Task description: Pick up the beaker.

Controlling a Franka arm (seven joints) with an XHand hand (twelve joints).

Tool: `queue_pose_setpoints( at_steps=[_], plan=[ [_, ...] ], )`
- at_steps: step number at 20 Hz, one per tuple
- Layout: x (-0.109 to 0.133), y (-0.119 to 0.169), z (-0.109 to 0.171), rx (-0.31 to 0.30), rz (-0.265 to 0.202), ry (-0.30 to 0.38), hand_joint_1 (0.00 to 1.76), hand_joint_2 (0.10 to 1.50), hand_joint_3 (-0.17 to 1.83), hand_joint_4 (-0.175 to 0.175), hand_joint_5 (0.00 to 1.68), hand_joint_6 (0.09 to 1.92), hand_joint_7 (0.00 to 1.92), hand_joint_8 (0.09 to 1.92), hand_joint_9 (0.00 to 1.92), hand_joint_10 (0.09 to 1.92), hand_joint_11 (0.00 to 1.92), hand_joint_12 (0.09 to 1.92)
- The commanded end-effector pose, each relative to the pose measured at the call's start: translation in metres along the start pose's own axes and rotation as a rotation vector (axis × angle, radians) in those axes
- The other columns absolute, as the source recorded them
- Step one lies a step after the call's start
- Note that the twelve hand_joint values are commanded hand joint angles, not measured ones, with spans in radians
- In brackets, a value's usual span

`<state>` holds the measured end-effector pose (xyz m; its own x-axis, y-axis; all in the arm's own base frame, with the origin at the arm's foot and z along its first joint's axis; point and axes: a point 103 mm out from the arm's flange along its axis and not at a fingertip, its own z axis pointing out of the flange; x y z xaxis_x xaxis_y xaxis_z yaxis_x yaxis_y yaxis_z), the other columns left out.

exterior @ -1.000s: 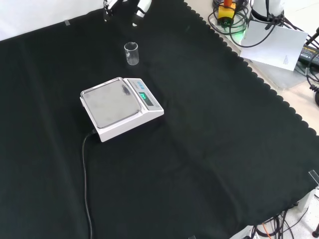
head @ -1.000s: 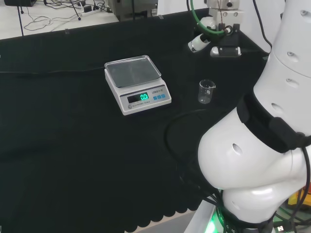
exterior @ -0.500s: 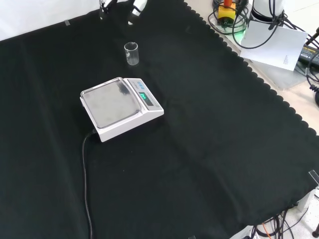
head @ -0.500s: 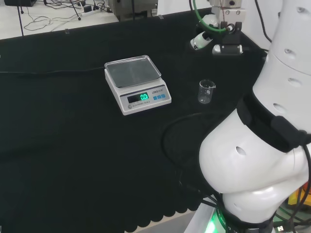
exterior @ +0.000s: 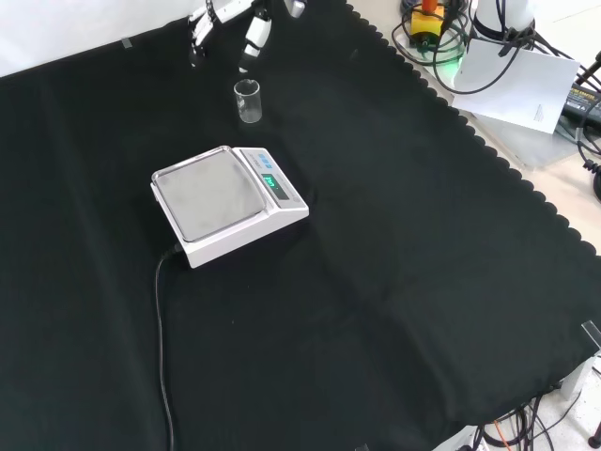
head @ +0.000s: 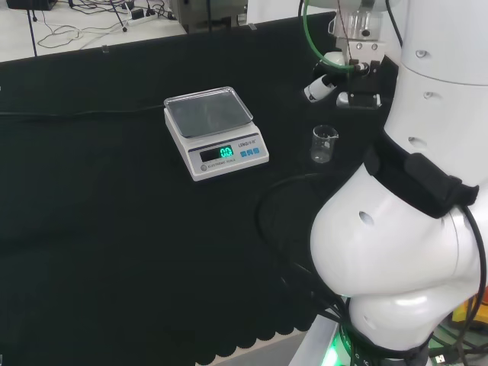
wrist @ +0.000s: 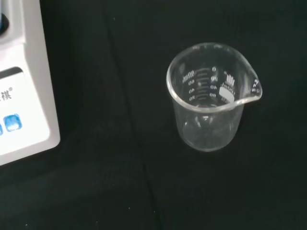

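Standing upright on the black-cloth surface (exterior: 394, 282), the beaker (exterior: 248, 101) sits just beyond the scale (exterior: 225, 204) in front view; hand (exterior: 230, 23) above it, fingers spread, empty. Cables (head: 84, 19) litter the far floor.

Overhead, front, close wrist — shared beaker (wrist: 211, 98)

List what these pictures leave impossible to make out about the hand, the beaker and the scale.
- Hand: front view, palm cut off by the top edge; head view, too small to read its fingers.
- Beaker: head view, printed marks too small.
- Scale: wrist view, mostly cut off by the edge.
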<state>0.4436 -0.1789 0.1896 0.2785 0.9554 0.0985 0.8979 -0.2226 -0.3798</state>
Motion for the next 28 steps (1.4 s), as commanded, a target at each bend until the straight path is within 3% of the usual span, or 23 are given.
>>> queue_pose_setpoints(
  at_steps=[1, 8, 25, 28],
  plan=[
    [-0.001, 0.011, 0.012, 0.01, -0.015, 0.031, 0.62, 1.04, -0.07, -0.016, 0.39, 0.28, 0.27, 0.64, 0.35, 0.78, 0.0, 1.46],
    [0.004, 0.013, 0.034, 0.051, -0.017, 0.024, 0.62, 1.04, -0.08, -0.018, 0.39, 0.29, 0.26, 0.64, 0.35, 0.78, 0.0, 1.47],
    [-0.009, 0.001, 0.059, 0.095, 0.01, 0.037, 0.63, 1.04, -0.08, -0.02, 0.39, 0.29, 0.26, 0.65, 0.35, 0.79, 0.0, 1.48],
    [-0.009, 0.005, 0.066, 0.176, -0.024, 0.08, 0.62, 1.0, -0.11, -0.015, 0.29, 0.24, 0.17, 0.65, 0.26, 0.82, 0.0, 1.48]
  ],
)
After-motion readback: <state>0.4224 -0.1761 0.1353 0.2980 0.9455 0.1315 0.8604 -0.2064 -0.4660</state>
